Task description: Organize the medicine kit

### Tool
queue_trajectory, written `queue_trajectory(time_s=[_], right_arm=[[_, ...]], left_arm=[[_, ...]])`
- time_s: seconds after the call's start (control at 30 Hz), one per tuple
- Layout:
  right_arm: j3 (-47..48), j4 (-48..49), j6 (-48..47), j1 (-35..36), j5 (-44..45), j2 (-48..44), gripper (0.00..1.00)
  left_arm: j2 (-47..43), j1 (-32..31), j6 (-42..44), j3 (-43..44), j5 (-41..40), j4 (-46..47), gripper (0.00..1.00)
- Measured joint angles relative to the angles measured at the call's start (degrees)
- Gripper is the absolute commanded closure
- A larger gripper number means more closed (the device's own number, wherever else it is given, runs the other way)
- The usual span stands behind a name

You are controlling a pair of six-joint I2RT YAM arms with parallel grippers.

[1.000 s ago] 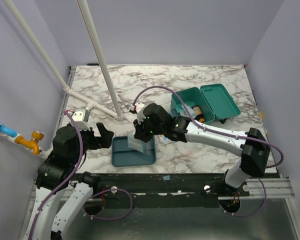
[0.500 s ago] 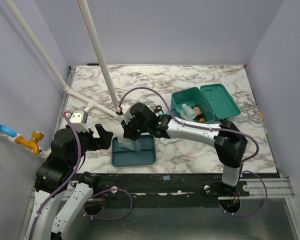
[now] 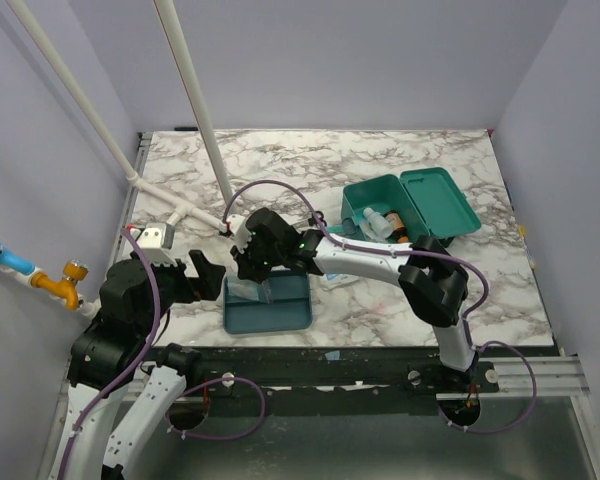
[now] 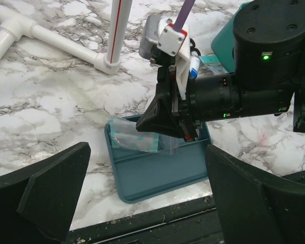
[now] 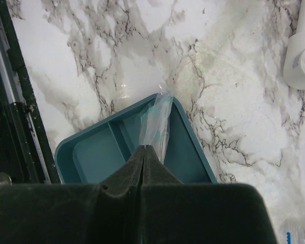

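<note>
Medicine kit (image 3: 357,197) sits where it was, lid open, at two o'clock on the marble table (image 3: 380,160), with bottles (image 3: 380,222) inside. At eight o'clock the left gripper (image 3: 208,275) hangs beside the shallow tray (image 3: 280,318), its jaws spread wide and holding nothing, just as a second ago. The right gripper (image 5: 145,150), jaws pinched tight on a clear plastic bag (image 5: 157,119), has swung leftward from the tray's right rear corner to its left rear, carrying the bag along.
</note>
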Motion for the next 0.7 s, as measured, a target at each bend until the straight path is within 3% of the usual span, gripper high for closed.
queue_trajectory(time_s=[0.23,0.37,0.6,0.7], right_arm=[[0.09,-0.09,-0.59,0.0,0.52,3.32,0.99],[0.07,-0.11,-0.7,0.02,2.01,3.8,0.82],[-2.32,1.05,-0.76,0.0,5.97,2.27,0.65],[-3.65,1.22,-0.83,0.0,6.97,0.17,0.63]], left_arm=[[-0.07,0.0,0.0,0.0,-0.44,-0.55,0.01],[-0.07,0.0,0.0,0.0,-0.63,-0.55,0.01],[-0.07,0.0,0.0,0.0,-0.76,-0.52,0.01],[-0.07,0.0,0.0,0.0,-1.18,-0.5,0.02]])
